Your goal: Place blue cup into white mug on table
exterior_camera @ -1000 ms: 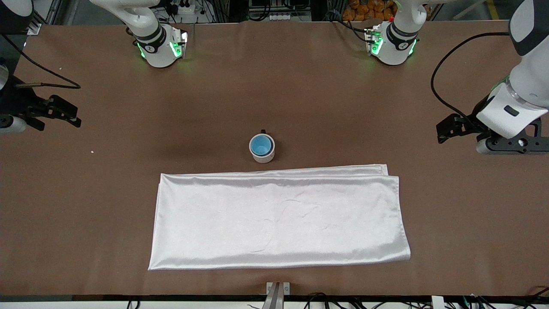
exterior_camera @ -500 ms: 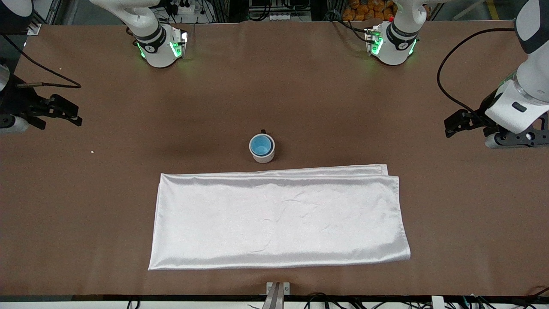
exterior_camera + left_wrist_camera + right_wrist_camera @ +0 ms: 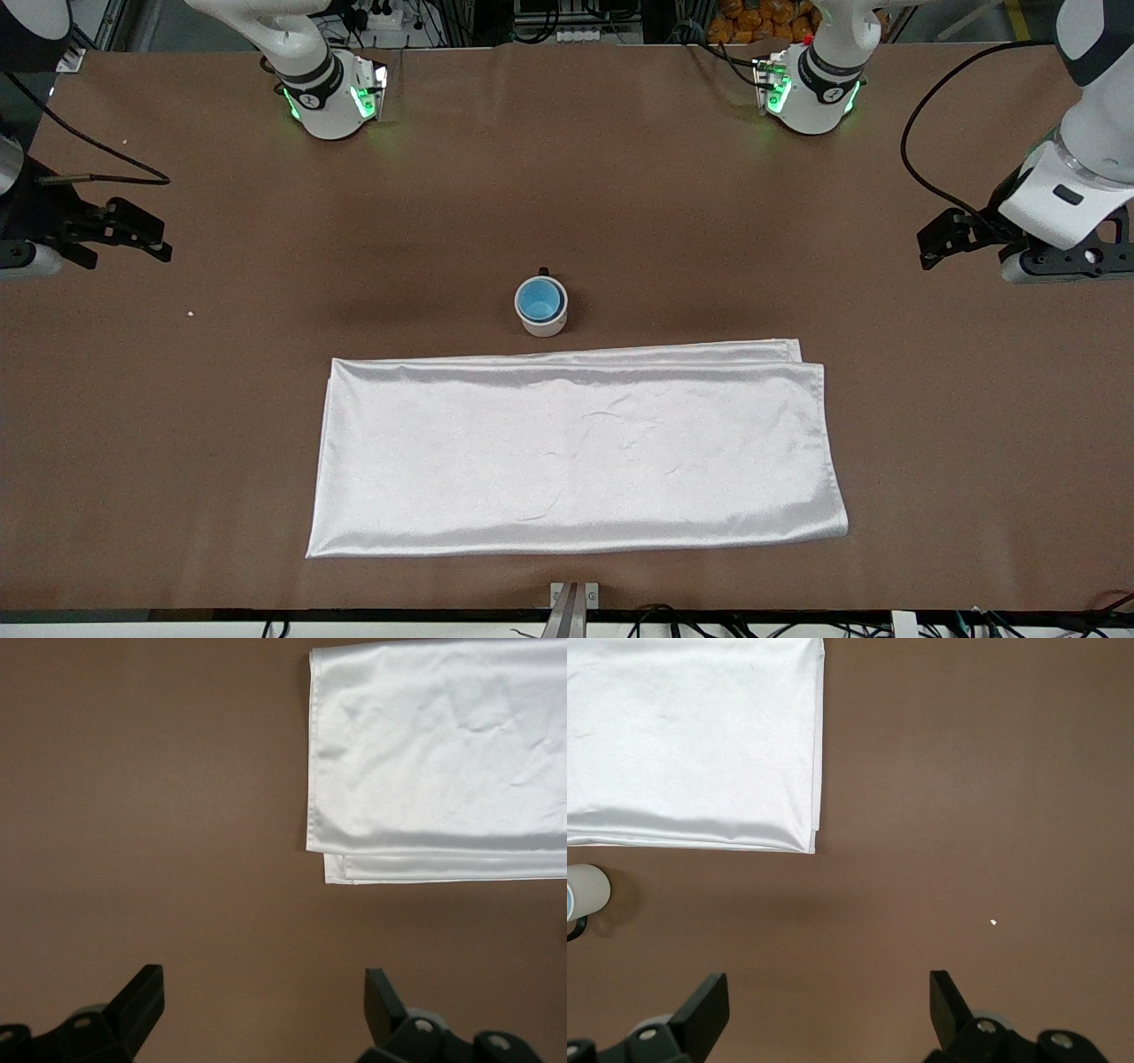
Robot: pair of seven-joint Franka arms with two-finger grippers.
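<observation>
blue cup (image 3: pixel 539 299) sitting inside white mug (image 3: pixel 542 321) mid table (image 3: pixel 620 204); left gripper (image 3: pixel 263 1010) and right gripper (image 3: pixel 828 1010) over table ends, jaws released, nothing held.

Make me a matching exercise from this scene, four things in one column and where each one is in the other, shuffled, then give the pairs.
Things:
1. blue cup
2. white mug
3. white cloth
4. left gripper

Places:
A. open over the bare table at the left arm's end
B. inside the white mug
C. nearest the front camera
D. upright on the table, holding the blue cup

Pairs: 1-B, 2-D, 3-C, 4-A
</observation>
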